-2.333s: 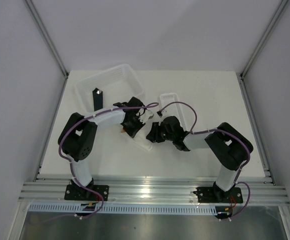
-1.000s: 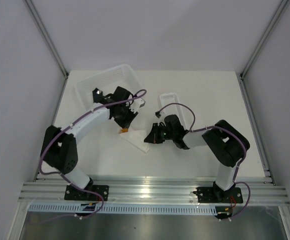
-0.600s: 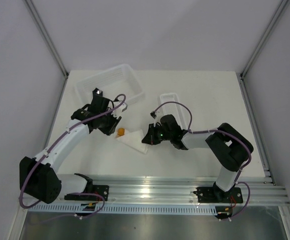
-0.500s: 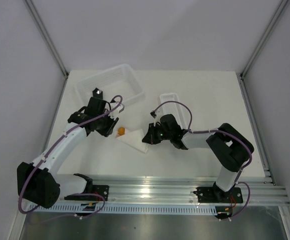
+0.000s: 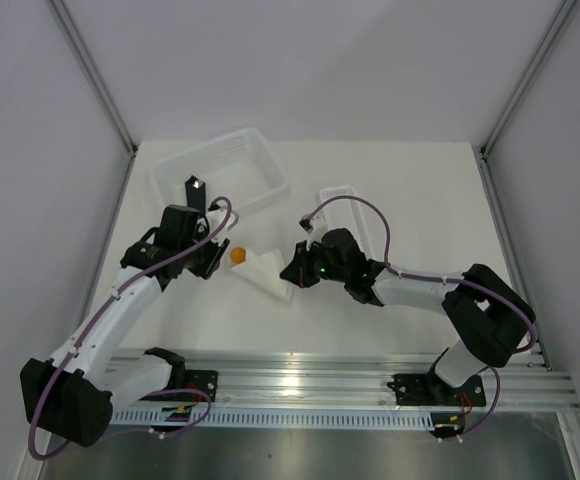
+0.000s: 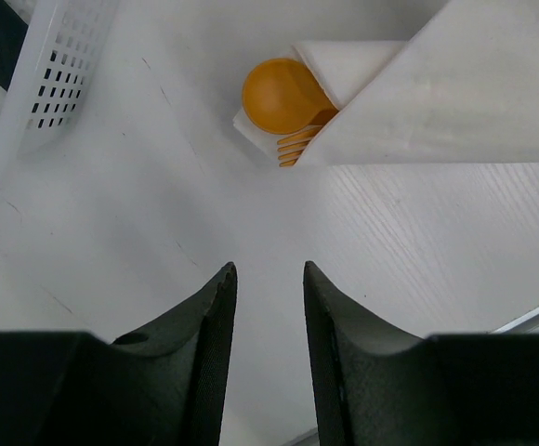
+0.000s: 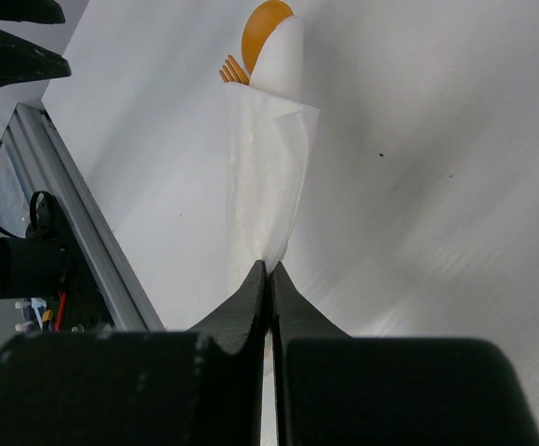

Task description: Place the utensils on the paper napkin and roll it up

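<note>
Pinching the right end of the paper napkin (image 7: pixel 265 167) with jaws clamped on the thin sheet, the right gripper (image 7: pixel 269 267) held a loose roll lying about mid-table, near the slotted basket (image 5: pixel 225 165) at the far-left corner, with the orange spoon (image 6: pixel 283 93) and fork (image 6: pixel 296 145) tines poking from its left end. The left gripper (image 6: pixel 268 271) hovered just beside that end, jaws partly apart and empty. Finishing well seemed to call for a firm pinch while the left tucked the outer layer without nudging either piece out.

Utensils (image 6: pixel 283 95) seemingly sit in the napkin (image 6: pixel 465 84), before the basket (image 6: pixel 60 51).
</note>
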You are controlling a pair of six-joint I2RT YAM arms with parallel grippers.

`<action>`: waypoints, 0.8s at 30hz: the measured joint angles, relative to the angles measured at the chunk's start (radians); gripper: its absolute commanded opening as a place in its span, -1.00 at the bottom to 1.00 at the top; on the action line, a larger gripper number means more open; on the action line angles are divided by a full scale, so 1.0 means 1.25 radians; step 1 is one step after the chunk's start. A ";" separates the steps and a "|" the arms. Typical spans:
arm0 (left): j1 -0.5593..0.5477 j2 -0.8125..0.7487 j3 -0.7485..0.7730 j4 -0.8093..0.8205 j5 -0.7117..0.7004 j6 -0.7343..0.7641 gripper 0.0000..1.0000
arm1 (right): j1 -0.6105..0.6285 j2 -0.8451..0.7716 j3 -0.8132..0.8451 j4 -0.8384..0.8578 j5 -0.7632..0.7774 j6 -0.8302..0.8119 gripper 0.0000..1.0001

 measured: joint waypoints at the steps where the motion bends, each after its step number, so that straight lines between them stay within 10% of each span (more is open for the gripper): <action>1: 0.002 -0.004 -0.005 0.003 0.001 0.000 -0.21 | 0.001 -0.009 -0.003 -0.002 0.005 -0.001 -1.00; 24: 0.009 -0.029 0.142 -0.121 0.008 0.002 0.06 | 0.002 -0.228 0.016 -0.027 0.124 -0.062 -1.00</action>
